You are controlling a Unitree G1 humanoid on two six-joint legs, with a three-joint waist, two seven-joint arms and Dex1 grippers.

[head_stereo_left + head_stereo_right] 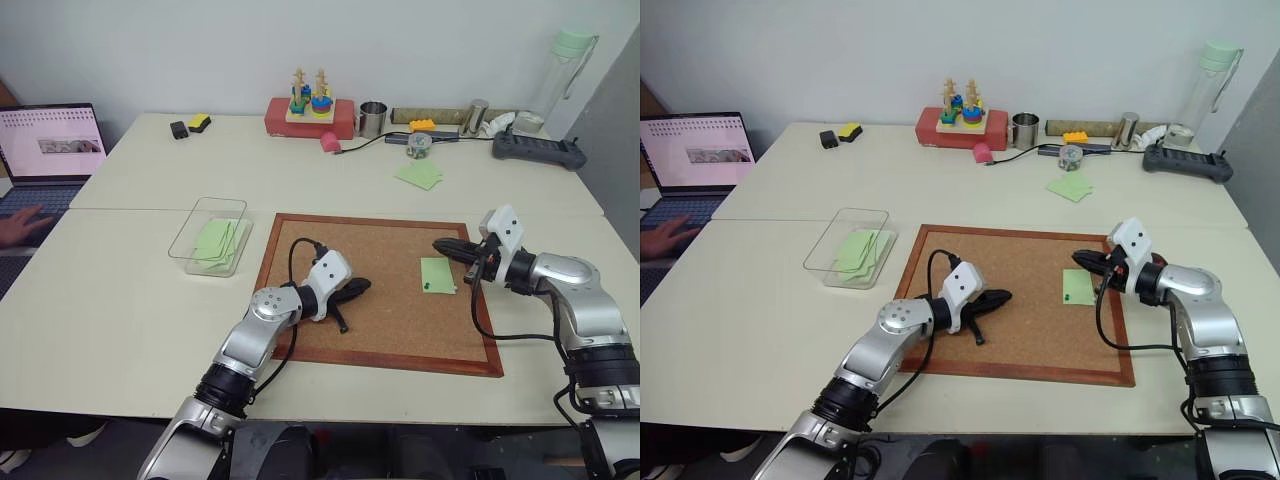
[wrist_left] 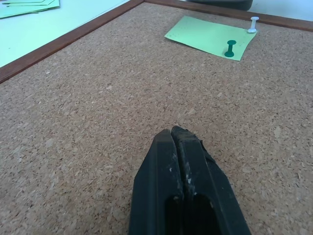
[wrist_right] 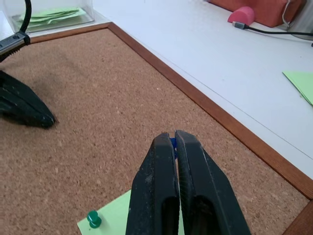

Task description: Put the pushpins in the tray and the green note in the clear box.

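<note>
The green note (image 1: 437, 274) lies flat near the right edge of the corkboard (image 1: 380, 320). A dark green pushpin (image 2: 230, 48) stands in it, and a white pushpin (image 2: 253, 23) stands at its corner. My right gripper (image 3: 172, 137) hangs just above the note's far end. It is shut on a small blue piece that looks like a pushpin's head. My left gripper (image 2: 172, 134) is shut on nothing and rests low over the middle of the board. The clear box (image 1: 185, 238) sits left of the board with green notes inside. The tray is mostly hidden behind my right arm.
A laptop (image 1: 50, 145) with a person's hand (image 1: 18, 226) on it is at the far left. Along the back stand a stacking toy on a red base (image 1: 310, 115), a metal cup (image 1: 373, 118), loose green notes (image 1: 420, 175), a power strip (image 1: 538, 150) and a bottle (image 1: 565, 70).
</note>
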